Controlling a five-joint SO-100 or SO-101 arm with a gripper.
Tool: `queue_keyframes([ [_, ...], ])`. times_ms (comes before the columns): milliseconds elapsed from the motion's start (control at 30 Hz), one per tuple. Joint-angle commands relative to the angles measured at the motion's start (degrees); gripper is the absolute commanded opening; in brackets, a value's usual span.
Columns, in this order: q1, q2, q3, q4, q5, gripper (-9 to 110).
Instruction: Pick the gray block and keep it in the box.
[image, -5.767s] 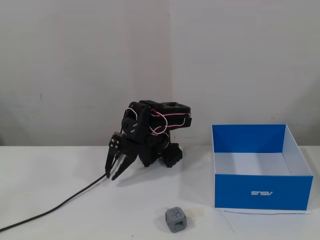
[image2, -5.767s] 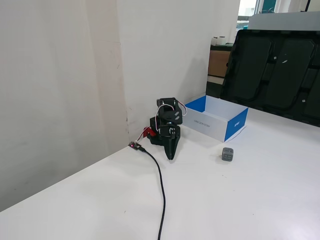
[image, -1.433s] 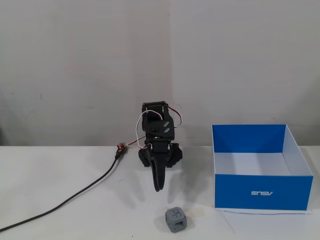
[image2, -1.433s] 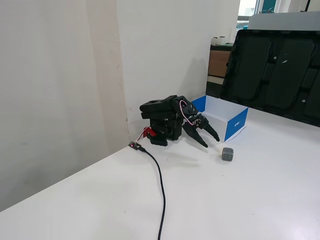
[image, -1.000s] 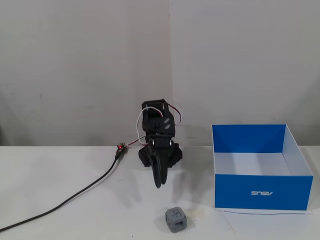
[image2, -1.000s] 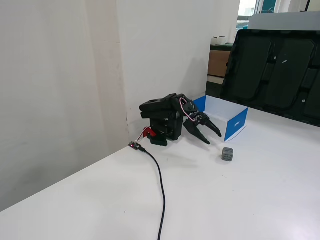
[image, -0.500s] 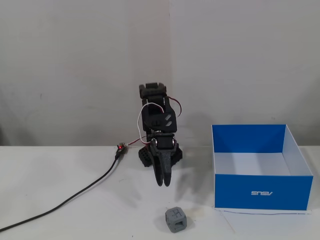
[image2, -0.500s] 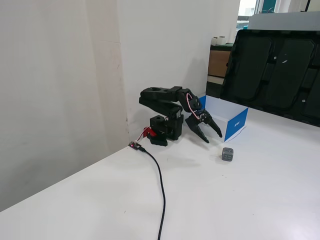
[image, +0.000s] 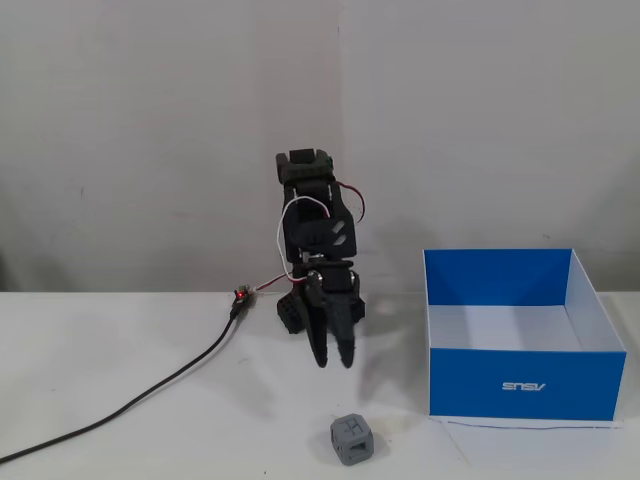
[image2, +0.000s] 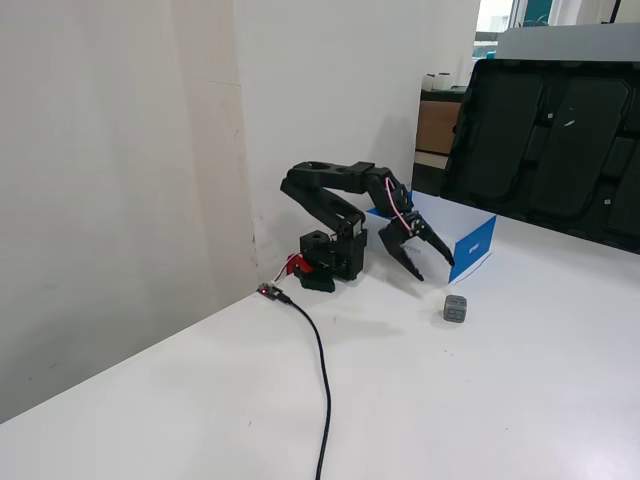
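One gray block (image: 351, 439) is seen on the table, near one blue box (image: 522, 384) with nothing visible inside. The gripper (image2: 433, 267) hangs spread wide, holding nothing.

White table (image: 120, 440) with gray block (image: 351, 438), box (image: 522, 385), black cable (image: 130, 405), arm base (image2: 328, 262).
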Motion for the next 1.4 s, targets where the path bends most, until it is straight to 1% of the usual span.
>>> queue_keyframes([
  [0,1.0,-10.6,-9.1,-0.6,-0.3,32],
  [67,1.2,-14.5,-11.0,-1.1,-0.6,34],
  [100,1.3,-15.6,-11.5,-1.4,-0.8,37],
  [300,0.8,-19.6,-13.6,-1.6,-1.2,44],
  [567,0.4,-26.6,-15.5,-3.8,-1.2,43],
  [833,0.7,-39.6,-21.6,-4.6,-1.2,43],
  [1367,-0.5,-51.8,-26.5,-5.6,-0.2,39],
])
